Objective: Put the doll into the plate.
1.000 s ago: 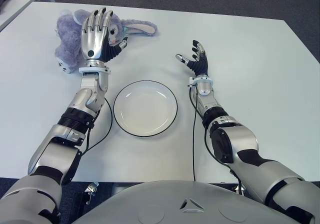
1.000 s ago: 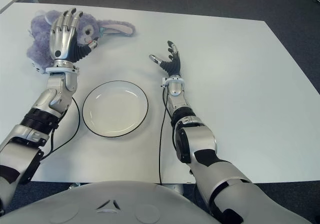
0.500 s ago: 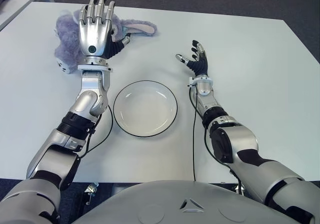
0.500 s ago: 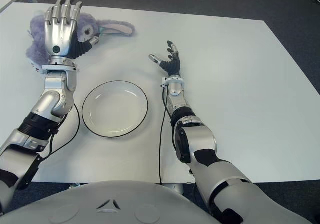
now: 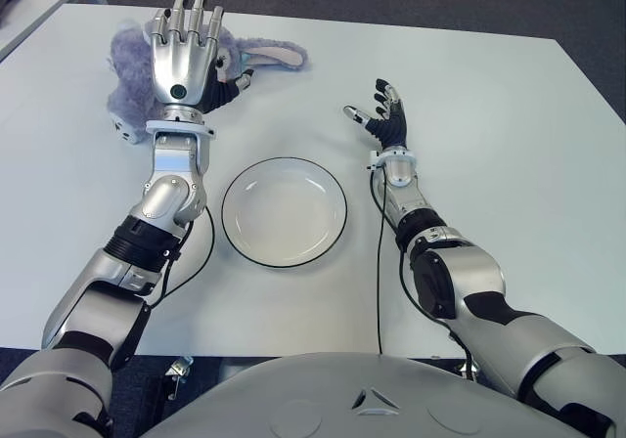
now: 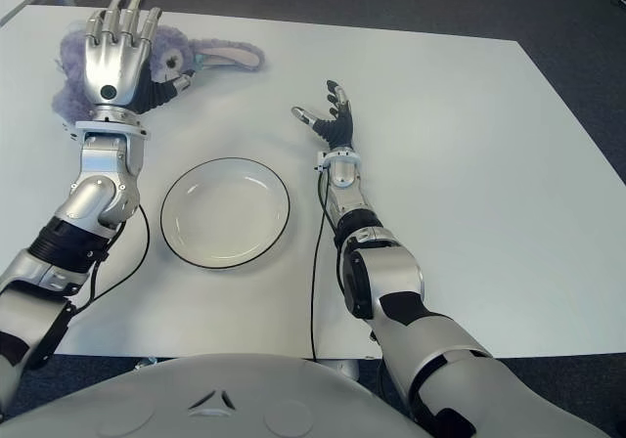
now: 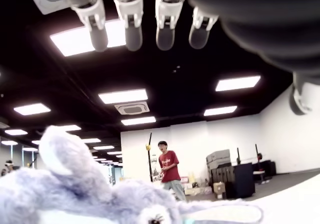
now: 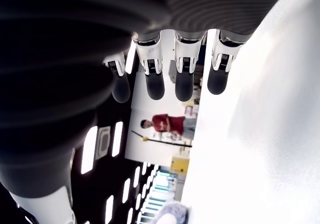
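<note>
While my left hand [image 5: 183, 59] hangs over the doll [image 5: 132, 76], I can see its fingers [image 7: 131, 26] stretched out straight and spread, holding nothing; in the left wrist view the four fingertips stand clear above the plush fur with open room between them and it. I read the doll as a lilac plush rabbit lying at the far left part of the white table [image 5: 489, 96], its long pale-pink ear [image 5: 274, 58] pointing toward the table's middle, and its body partly hidden behind the back of my left hand in the eye views. I cannot tell from the eye views whether the palm touches the fur, but the wrist view suggests it does not. Nearer to me, the plate [image 5: 285, 211] sits white with a thin dark rim, nothing in it, well apart from the doll and between my two forearms. My right hand [image 5: 381, 115] shows to the right of the plate and a little beyond it, fingers loosely apart and empty. Behind the doll, the left wrist view shows a person [image 7: 168, 170] in a red shirt standing in a room with ceiling light panels [image 7: 124, 96].
</note>
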You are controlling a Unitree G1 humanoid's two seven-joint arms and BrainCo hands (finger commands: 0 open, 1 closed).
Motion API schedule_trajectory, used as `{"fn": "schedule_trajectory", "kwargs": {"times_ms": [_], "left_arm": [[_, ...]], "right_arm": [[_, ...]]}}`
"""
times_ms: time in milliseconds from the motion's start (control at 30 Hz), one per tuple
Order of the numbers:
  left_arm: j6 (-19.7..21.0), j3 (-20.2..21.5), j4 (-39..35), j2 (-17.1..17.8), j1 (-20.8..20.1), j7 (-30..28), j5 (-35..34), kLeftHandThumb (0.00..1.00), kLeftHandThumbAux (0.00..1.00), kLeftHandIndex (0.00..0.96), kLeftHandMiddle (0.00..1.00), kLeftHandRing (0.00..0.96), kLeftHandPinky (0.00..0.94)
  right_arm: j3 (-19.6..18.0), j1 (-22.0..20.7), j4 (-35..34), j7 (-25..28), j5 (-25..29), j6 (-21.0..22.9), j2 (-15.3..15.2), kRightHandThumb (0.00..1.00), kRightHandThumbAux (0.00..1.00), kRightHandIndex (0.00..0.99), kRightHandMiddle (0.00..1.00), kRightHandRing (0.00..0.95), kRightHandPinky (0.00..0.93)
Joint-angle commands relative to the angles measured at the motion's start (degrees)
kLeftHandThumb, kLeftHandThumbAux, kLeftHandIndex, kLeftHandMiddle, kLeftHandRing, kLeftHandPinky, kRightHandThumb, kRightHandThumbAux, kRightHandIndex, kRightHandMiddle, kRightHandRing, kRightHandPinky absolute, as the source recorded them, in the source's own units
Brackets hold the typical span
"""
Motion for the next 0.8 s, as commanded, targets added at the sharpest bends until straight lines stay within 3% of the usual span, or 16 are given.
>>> {"fn": "schedule_trajectory", "kwargs": {"times_ms": [33,233,800], "left_arm": [[0.2,-1.5,1.6,1.2,-0.9,-3.6,3.3,0.214,0.287,0.000,0.000,0.000,0.000],[0.4,-1.9,1.9,1.8,-1.6,-5.8,5.0,0.174,0.291,0.000,0.000,0.000,0.000],[-0.7,-1.5,2.7,2.1,-2.1,-6.5,5.3,0.183,0.306,0.000,0.000,0.000,0.000]], "right_arm": [[-0.3,12.4,8.4,1.0,0.5,7.0,2.3,0.042,0.755,0.117,0.111,0.093,0.092],[-0.3,12.4,8.4,1.3,0.5,6.9,2.3,0.040,0.752,0.110,0.103,0.087,0.085],[-0.6,12.3,8.4,1.7,0.8,7.1,2.4,0.042,0.759,0.115,0.100,0.084,0.088]]}}
